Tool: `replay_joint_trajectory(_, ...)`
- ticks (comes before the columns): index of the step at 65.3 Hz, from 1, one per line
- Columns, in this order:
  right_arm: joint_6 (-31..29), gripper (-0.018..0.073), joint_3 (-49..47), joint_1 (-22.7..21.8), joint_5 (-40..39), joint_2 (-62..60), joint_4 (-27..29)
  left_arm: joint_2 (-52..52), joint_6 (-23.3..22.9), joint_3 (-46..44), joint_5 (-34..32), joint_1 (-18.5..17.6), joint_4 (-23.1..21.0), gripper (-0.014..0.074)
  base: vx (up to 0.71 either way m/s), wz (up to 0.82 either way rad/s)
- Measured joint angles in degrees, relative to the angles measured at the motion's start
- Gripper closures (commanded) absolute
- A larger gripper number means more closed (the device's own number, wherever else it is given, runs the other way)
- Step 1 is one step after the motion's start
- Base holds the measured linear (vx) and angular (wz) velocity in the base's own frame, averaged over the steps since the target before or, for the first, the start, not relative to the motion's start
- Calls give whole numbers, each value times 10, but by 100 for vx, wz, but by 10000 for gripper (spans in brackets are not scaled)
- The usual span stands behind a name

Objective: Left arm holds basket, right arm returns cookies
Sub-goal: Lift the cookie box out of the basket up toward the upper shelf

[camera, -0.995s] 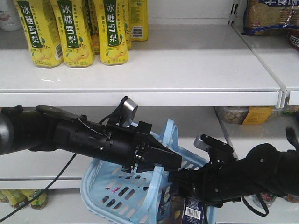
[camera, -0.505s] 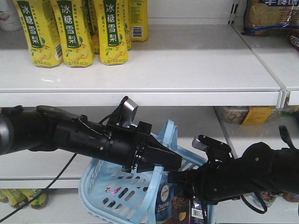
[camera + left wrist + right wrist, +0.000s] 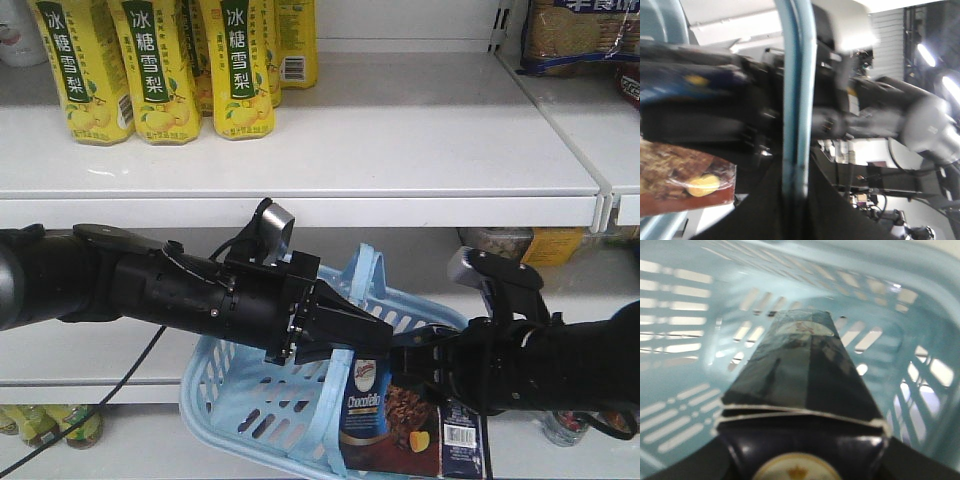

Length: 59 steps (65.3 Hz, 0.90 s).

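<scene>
The light blue basket [image 3: 250, 400] hangs tilted in front of the lower shelves. My left gripper [image 3: 375, 335] is shut on one of its loop handles [image 3: 335, 400]. In the left wrist view that handle [image 3: 797, 90] runs upright between the closed jaws of the left gripper [image 3: 797, 167]. My right gripper [image 3: 420, 365] is shut on the cookies [image 3: 385, 415], a dark navy box with a barcode, held at the basket's right rim. In the right wrist view the cookies [image 3: 800, 370] fill the space between the fingers of the right gripper [image 3: 802, 450], with the basket wall [image 3: 685, 315] behind.
Yellow drink bottles [image 3: 160, 70] stand at the upper shelf's back left. The white shelf edge [image 3: 300, 210] runs just above both arms. A blue biscuit pack [image 3: 580, 35] lies top right, packets [image 3: 520, 245] on the middle right shelf, and small bottles [image 3: 50, 420] bottom left.
My right arm has risen, bringing the cookies box up so its front face shows. The basket has shifted slightly right.
</scene>
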Motion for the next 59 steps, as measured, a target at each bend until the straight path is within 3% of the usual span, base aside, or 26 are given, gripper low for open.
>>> replay_joint_trajectory(11, 96, 391, -2, -12, 45, -71, -92, 0, 9, 0, -12, -1, 10, 602, 0, 0)
replay_joint_trajectory(21, 130, 389, -2, -48, 104, -150, -155, 0, 10, 0, -12, -1, 10, 602, 0, 0)
replay_joint_trajectory(40, 138, 387, -2, -125, 191, -331, -176, 0, 10, 0, -12, -1, 10, 602, 0, 0)
replay_joint_trajectory(59, 135, 387, -89, -134, 246, -443, -181, 0, 10, 0, -13, -1, 10, 602, 0, 0)
